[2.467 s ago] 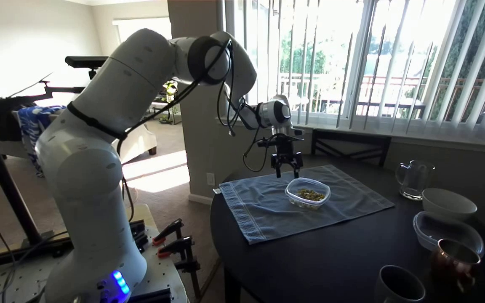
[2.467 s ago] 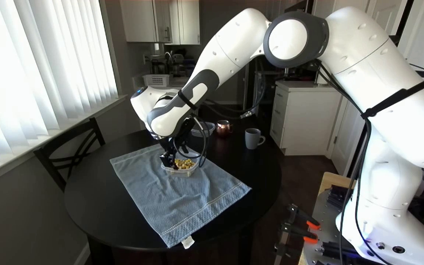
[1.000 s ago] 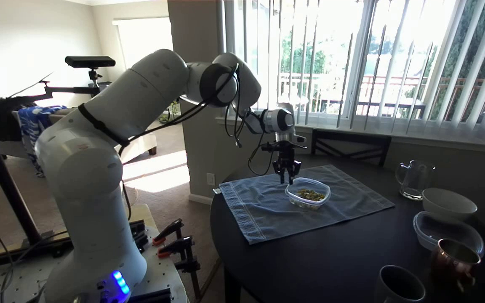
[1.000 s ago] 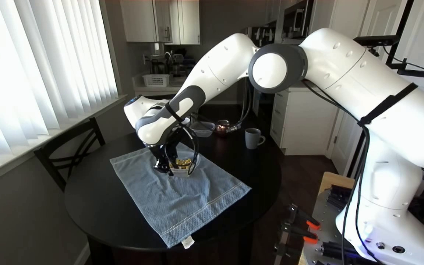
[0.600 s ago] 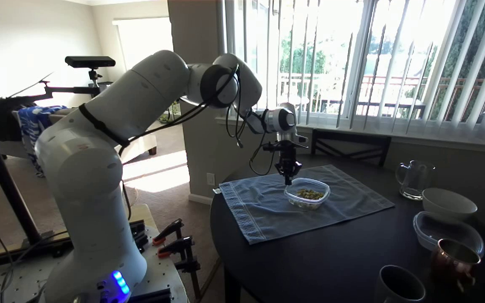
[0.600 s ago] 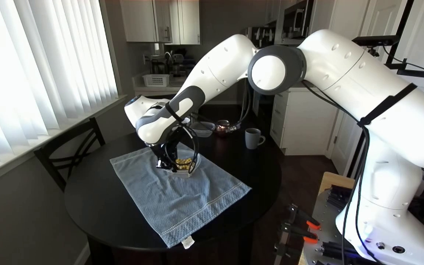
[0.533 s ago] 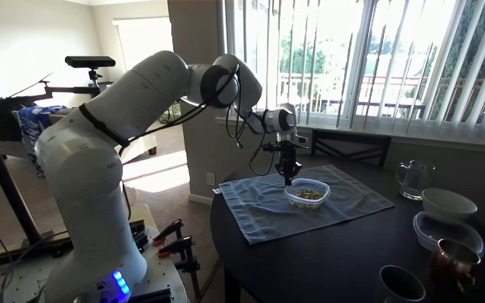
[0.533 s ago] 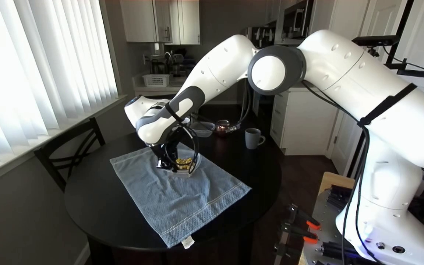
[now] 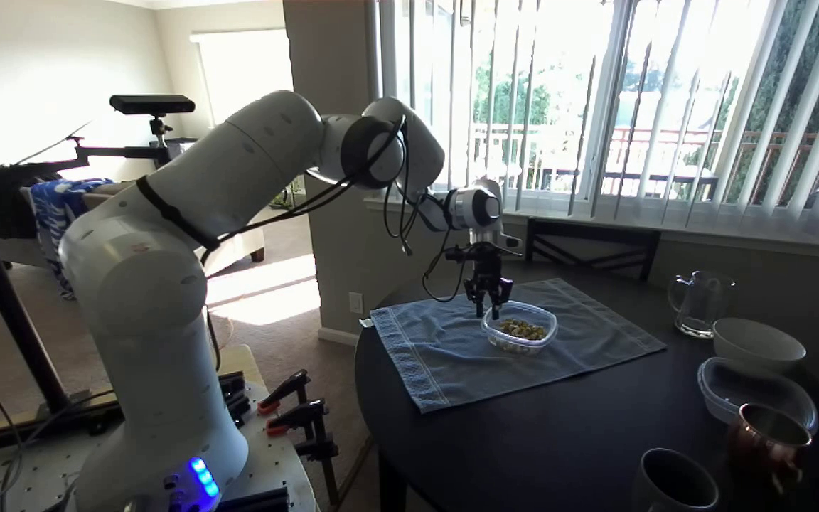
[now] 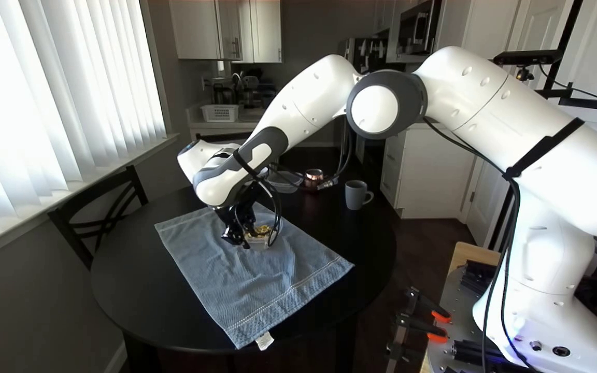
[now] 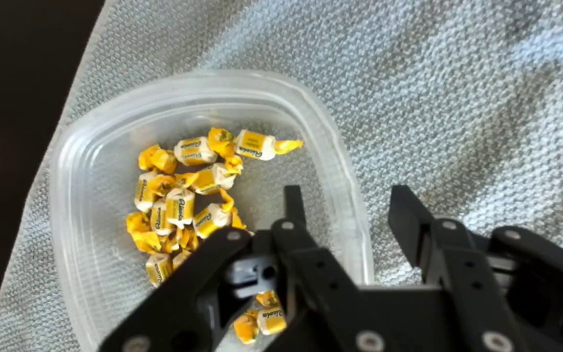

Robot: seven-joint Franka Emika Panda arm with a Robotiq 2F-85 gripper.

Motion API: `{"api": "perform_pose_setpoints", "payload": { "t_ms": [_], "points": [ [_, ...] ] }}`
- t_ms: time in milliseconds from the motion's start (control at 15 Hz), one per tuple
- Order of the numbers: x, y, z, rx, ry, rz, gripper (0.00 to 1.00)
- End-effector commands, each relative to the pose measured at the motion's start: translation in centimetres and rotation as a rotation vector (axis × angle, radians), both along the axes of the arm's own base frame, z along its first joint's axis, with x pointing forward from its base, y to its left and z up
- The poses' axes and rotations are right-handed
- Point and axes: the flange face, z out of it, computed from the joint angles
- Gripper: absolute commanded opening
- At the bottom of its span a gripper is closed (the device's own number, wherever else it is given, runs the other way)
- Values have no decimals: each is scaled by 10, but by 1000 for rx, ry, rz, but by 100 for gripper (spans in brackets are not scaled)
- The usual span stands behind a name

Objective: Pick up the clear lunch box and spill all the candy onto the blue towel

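The clear lunch box point(image 9: 521, 348) stands upright on the blue towel point(image 9: 445, 363), holding the candy point(image 9: 522, 329). In the wrist view, yellow-and-white wrapped candy point(image 11: 179, 208) is bunched to the left inside the lunch box point(image 11: 338, 166). My gripper point(image 11: 347, 200) is open there, one finger over the box's inside and one over the towel point(image 11: 457, 98), with the rim running between and a gap on either side. An exterior view has the gripper point(image 9: 488, 314) at the box's near-left rim. From the opposite side, gripper and cables partly hide the box; some candy point(image 10: 263, 231) shows.
On the dark round table point(image 9: 523, 434) stand a glass mug point(image 9: 697, 306), a white bowl point(image 9: 758, 345), a bigger clear container point(image 9: 758, 391), a copper mug point(image 9: 768, 441) and a grey mug point(image 10: 356, 196). A chair point(image 10: 101, 212) is by the window side.
Over the last seconds my arm has come down to the box's rim. The gripper shut about half a second ago and has since opened again, sitting slightly lower. The candy remains inside the box.
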Motion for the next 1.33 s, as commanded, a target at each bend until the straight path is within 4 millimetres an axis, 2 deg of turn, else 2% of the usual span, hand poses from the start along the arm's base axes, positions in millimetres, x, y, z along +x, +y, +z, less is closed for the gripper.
{"api": "perform_pose_setpoints", "payload": {
  "t_ms": [0,133,200,400,533,667,1000,1133,1267],
  "points": [
    [4,-4,0,21,24,-3,19],
    [5,-5,0,23,26,-9,5],
    [5,-5,1,24,25,-11,2],
    [7,-7,4,26,23,-23,0],
    [9,-14,18,59,17,-55,2],
    [13,-29,49,166,0,-119,2],
    [19,-97,142,393,-76,-240,2],
    [21,-117,170,497,-105,-269,2],
    [21,-125,187,606,-116,-279,2]
  ]
}}
